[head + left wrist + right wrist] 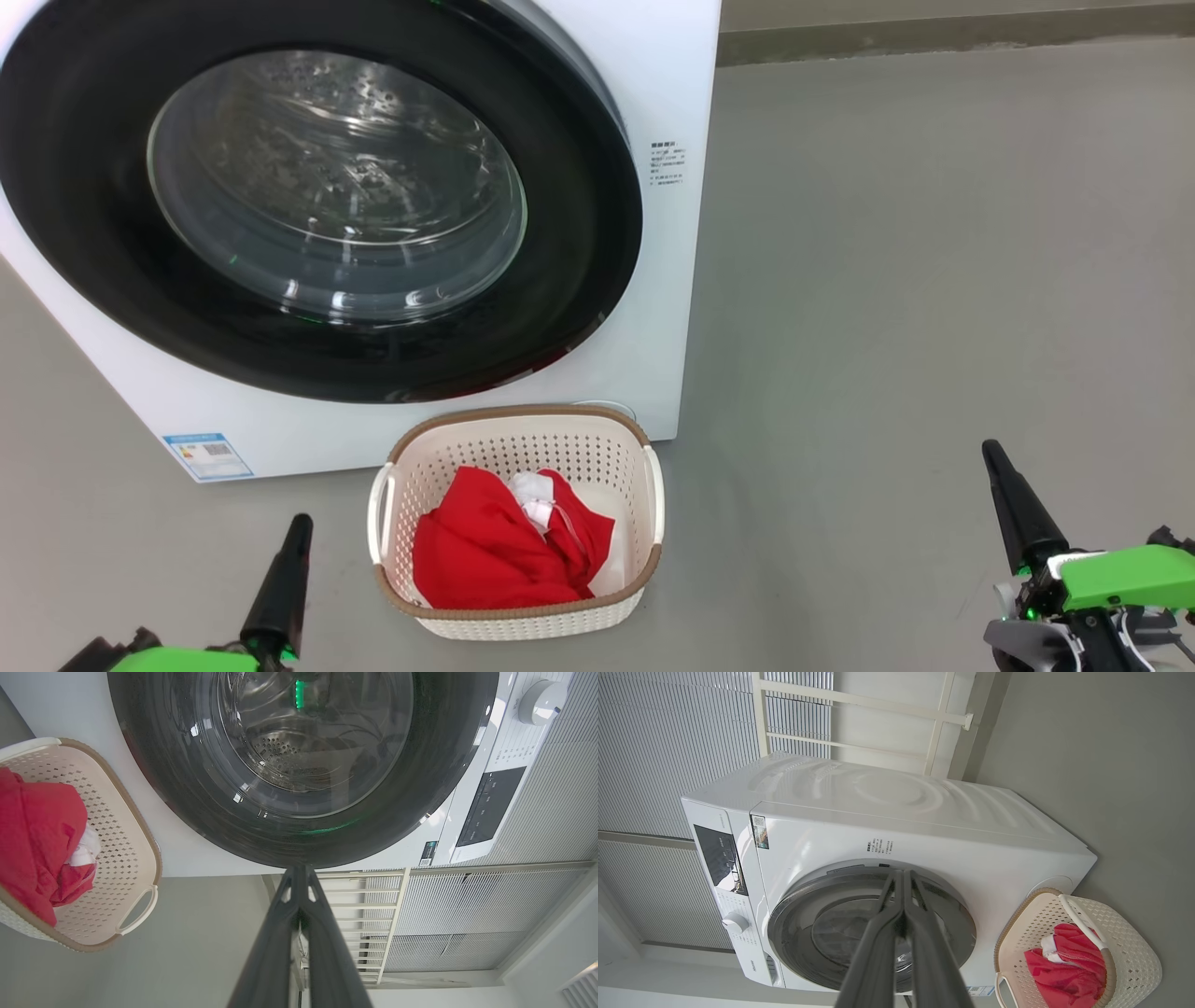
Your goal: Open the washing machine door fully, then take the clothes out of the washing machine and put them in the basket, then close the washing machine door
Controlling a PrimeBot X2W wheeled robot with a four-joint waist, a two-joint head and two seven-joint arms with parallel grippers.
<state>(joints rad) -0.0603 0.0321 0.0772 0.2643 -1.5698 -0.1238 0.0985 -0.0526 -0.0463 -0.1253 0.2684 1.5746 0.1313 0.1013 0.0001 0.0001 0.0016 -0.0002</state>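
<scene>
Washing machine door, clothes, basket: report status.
Left tool, right tool shut, empty. Round black-rimmed glass door closed. Red and white clothes lie in cream perforated plastic basket before white washing machine.

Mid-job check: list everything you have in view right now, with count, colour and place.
washing machine: one, white, on the floor ahead
washing machine door: one, black rim with clear glass, closed on the machine's front
basket: one, cream with brown rim, on the floor before the machine
clothes: red garments plus a white piece, inside the basket
dial: one, white, beside the machine's dark control panel
blue label: one, on the machine's lower front corner
floor: grey
left claw: dark, shut, empty, left of the basket
right claw: dark, shut, empty, right of the basket
</scene>
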